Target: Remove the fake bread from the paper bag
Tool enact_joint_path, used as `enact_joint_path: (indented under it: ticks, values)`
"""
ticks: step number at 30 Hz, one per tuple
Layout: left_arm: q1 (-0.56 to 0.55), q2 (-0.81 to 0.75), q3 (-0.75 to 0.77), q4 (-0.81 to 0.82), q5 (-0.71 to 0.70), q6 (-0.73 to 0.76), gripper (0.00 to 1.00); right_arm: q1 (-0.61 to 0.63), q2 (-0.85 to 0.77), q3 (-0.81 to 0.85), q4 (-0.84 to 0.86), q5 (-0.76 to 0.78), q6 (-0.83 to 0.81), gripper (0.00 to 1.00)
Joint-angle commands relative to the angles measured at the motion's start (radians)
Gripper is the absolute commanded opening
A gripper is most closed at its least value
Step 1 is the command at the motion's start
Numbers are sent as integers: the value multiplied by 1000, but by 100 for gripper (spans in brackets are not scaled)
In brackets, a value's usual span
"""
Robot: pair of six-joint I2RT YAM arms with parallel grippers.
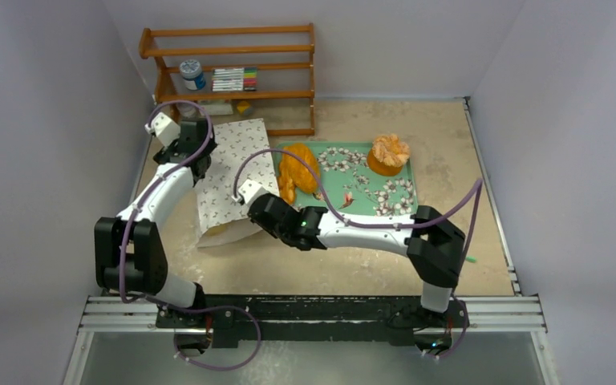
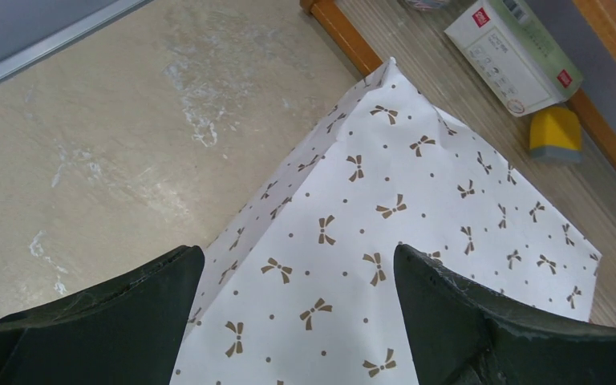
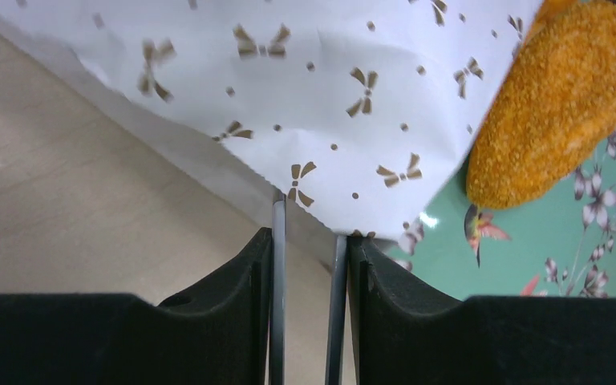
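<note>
"Listing item 1, the paper bag [image 1: 228,172]: where does it lie?" asks the checker.

"Flat on the beige table [image 1: 449,136], white with brown bow motifs. Its closed end points at the wooden shelf [image 1: 273,95]. Its mouth faces the arms' bases, tan bread inside showing. Its right edge lies over the rim of the green floral tray [image 1: 369,180]," the clerk replies.

"Item 2, the fake bread?"

"Inside the bag, its yellowish-tan shape showing at the mouth. A broad lumpy orange food sits on the tray with its side under the bag's right edge. A pale ruffled pastry [image 1: 389,151] sits at the tray's far side, well apart from the bag. Whether the bag holds more cannot be told."

"Item 3, the grippers?"

"Left gripper [image 2: 297,265]: jaws wide apart over the bag's closed end, holding nothing. Right gripper [image 3: 309,237]: fingers a narrow gap apart at the bag's right edge. The paper meets the tips, but whether it is pinched cannot be told."

"Item 4, sundries?"

"On the shelf: a blue-lidded jar [image 1: 192,74], a row of markers [image 1: 235,79], a white-and-green carton [image 2: 513,52] and a yellow block [image 2: 555,132]."
</note>
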Motion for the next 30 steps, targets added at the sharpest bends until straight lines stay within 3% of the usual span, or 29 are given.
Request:
enact_joint_path:
  ticks: [1,6,14,30]
  values:
    - [2,10,12,17,-57,19,90,-31,64,128,134,-24,-89,0]
    - [2,22,15,23,-60,17,90,-49,117,211,123,-29,-80,0]
    - [-10,78,20,50,-12,4,89,20,15,125,7,4,62,0]
    - [-97,222,112,34,-68,-37,88,177,-149,4,-137,6,267,0]
